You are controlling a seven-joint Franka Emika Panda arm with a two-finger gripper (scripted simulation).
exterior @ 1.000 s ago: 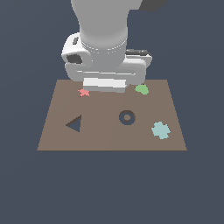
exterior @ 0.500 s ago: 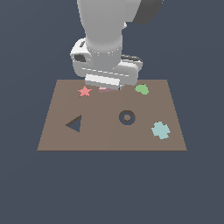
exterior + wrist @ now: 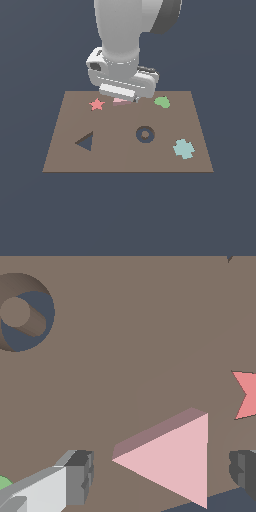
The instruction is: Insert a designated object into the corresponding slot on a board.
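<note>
The designated object [image 3: 170, 461] is a pale pink flat triangle lying on the brown board [image 3: 120, 155] near its far edge, between the red star [image 3: 96, 104] and the green blob [image 3: 161, 102]. In the exterior view only a sliver of the designated object [image 3: 120, 102] shows under the hand. My gripper [image 3: 161, 471] hangs over it, open, one finger on each side, both fingers [image 3: 80, 476] apart from the piece. The slot [image 3: 85, 141] is a dark triangular cutout toward the exterior view's left, nearer the front.
A dark ring-shaped cutout [image 3: 145, 134] sits mid-board, also seen in the wrist view as the ring cutout [image 3: 22, 313]. A pale cyan cross [image 3: 184, 148] lies toward the exterior view's right. The red star [image 3: 246, 395] is close beside the pink piece. Dark floor surrounds the board.
The hand has gone down toward the board in the exterior view, uncovering the red star and a sliver of the pink piece. The board's pieces have not moved.
</note>
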